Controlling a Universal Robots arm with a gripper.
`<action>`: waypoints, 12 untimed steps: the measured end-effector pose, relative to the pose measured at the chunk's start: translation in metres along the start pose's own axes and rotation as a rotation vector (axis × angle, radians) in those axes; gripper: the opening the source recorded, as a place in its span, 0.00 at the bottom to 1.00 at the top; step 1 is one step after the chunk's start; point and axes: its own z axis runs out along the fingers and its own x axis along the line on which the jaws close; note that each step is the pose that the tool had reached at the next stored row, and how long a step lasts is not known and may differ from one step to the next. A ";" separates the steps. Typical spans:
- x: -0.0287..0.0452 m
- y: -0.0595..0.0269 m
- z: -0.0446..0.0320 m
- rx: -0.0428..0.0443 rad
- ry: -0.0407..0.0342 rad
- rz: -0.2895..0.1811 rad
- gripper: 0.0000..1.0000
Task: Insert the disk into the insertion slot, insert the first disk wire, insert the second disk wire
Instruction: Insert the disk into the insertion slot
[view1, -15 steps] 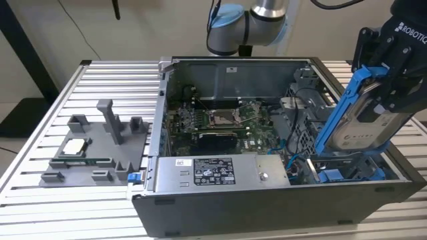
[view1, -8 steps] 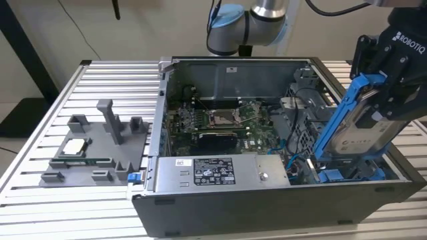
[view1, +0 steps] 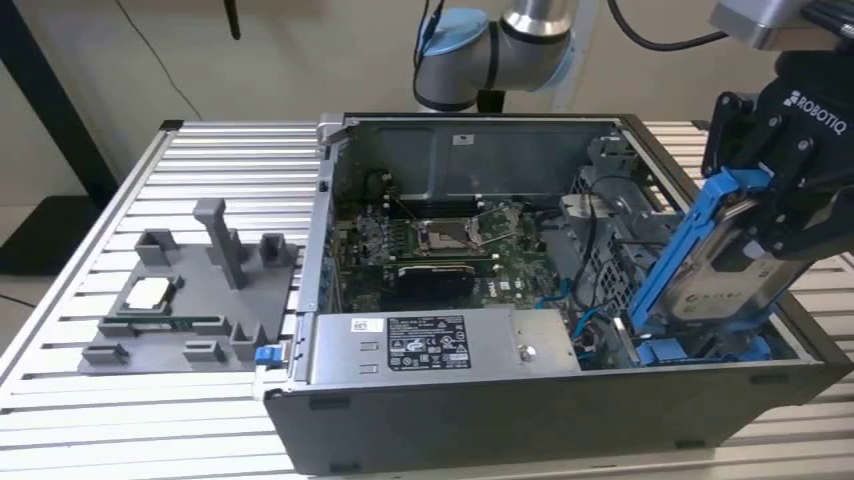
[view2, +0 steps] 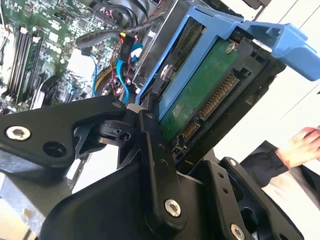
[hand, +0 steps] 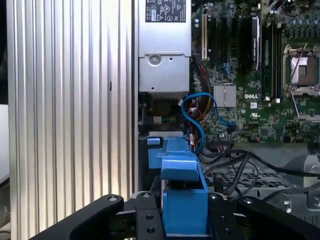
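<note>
- Exterior view: gripper (view1: 750, 225) at 3 o'clock, fingers clamped on the disk (view1: 714, 278) from both sides.
- Disk sits in its blue caddy (view1: 674, 250), tilted, upper end leaning toward 1 o'clock.
- Its lower end points into the slot (view1: 663, 352) at 4 o'clock, in the corner of the open case (view1: 534, 420).
- Lower end is at the slot mouth; how deep it sits, cannot tell.
- PSU (view1: 441, 345) at 6 o'clock and board (view1: 441, 240) at centre are both apart from the disk.
- Grey tray (view1: 187, 300) at 9 o'clock on the table (view1: 80, 420), not involved.
- Second wrist view: finger (view2: 156, 165) is pressed on the caddy edge; the disk's green underside and connector (view2: 215, 105) face the camera.
- Blue cables (view2: 122, 75) lie near the disk's far end.
- A person's hand (view2: 300, 145) is beyond the disk, not touching it.
- First wrist view: caddy handle (hand: 182, 170) is between the fingers, with blue cables (hand: 200, 117) and black wires just past it.
- Judgement, step in hand is disk into slot, not seated yet.
- To do it well, bring the tilt square to the slot so the caddy edges ride evenly.
- Keep the grip firm, go slow, and keep the cables out of the mouth.
- Risk is a skewed caddy jamming, or a cable getting pinched.
</note>
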 end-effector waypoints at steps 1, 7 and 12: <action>0.0000 -0.0005 0.0018 0.0000 0.0000 0.000 0.33; -0.0003 -0.0019 0.0124 -0.0001 -0.0005 0.000 0.33; -0.0017 -0.0023 0.0192 -0.0002 -0.0062 0.000 0.33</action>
